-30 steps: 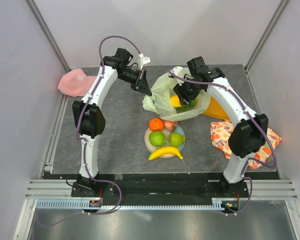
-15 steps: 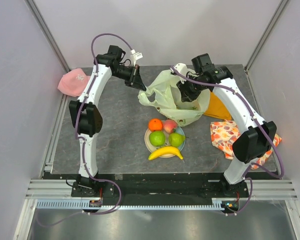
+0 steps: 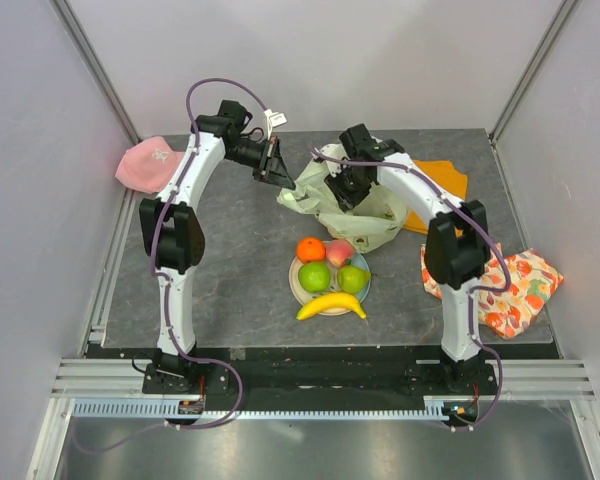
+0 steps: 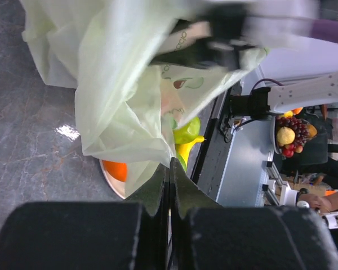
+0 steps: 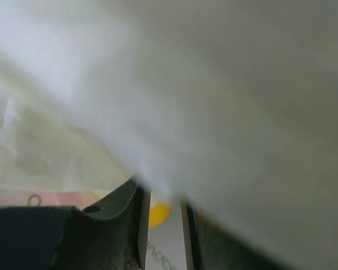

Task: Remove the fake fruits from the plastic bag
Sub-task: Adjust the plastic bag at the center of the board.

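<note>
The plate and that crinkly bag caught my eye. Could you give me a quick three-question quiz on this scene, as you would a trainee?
1. True or false: the banana lies on the plate.
2. What does the left tool pinch? A) the bag B) a pink cap C) an orange
3. How many fruits sit on the plate?

Key: 1 true; 2 A; 3 five.

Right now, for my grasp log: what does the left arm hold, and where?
The plastic bag, a fold of its edge pinched between the left fingers.
</note>
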Action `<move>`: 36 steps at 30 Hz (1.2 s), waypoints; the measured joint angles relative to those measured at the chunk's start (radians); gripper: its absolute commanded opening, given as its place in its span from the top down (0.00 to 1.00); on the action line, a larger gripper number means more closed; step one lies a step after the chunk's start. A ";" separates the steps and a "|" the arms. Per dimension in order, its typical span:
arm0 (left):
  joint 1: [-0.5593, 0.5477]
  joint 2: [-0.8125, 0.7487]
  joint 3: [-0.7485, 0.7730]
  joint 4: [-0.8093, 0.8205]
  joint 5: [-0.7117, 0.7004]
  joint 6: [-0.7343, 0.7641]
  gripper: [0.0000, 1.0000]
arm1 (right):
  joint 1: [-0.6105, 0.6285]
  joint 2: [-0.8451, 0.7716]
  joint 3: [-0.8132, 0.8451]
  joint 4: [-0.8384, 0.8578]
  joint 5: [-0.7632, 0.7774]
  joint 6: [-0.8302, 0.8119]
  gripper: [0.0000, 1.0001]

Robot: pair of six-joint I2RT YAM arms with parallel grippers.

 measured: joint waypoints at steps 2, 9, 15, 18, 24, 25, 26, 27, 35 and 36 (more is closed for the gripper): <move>0.000 -0.001 -0.005 -0.004 0.003 0.000 0.98 | -0.006 0.074 0.035 0.004 0.021 0.003 0.67; 0.005 0.006 0.082 -0.004 -0.019 0.000 0.98 | -0.053 0.264 0.320 0.024 0.089 0.023 0.65; 0.037 0.005 0.242 0.090 -0.026 -0.020 0.98 | -0.092 0.292 0.484 0.120 0.084 0.052 0.57; 0.055 -0.006 0.204 0.119 -0.023 -0.029 0.98 | -0.090 0.261 0.423 0.146 0.060 0.062 0.53; 0.064 -0.069 -0.060 0.091 -0.027 -0.031 0.98 | -0.032 0.170 0.163 0.120 0.037 0.085 0.42; 0.064 -0.077 -0.095 0.079 -0.032 -0.031 0.98 | -0.025 0.166 0.138 0.113 0.037 0.093 0.38; 0.063 -0.085 -0.124 0.066 -0.038 -0.031 0.98 | -0.008 0.161 0.116 0.109 0.037 0.101 0.35; 0.063 -0.092 -0.144 0.055 -0.048 -0.031 0.98 | 0.001 0.157 0.101 0.103 0.036 0.109 0.32; 0.089 -0.210 -0.204 0.022 -0.121 -0.031 0.98 | 0.017 0.050 -0.015 0.089 0.063 0.133 0.18; 0.100 -0.221 -0.204 0.023 -0.119 -0.031 0.98 | 0.015 0.046 -0.007 0.091 0.066 0.133 0.16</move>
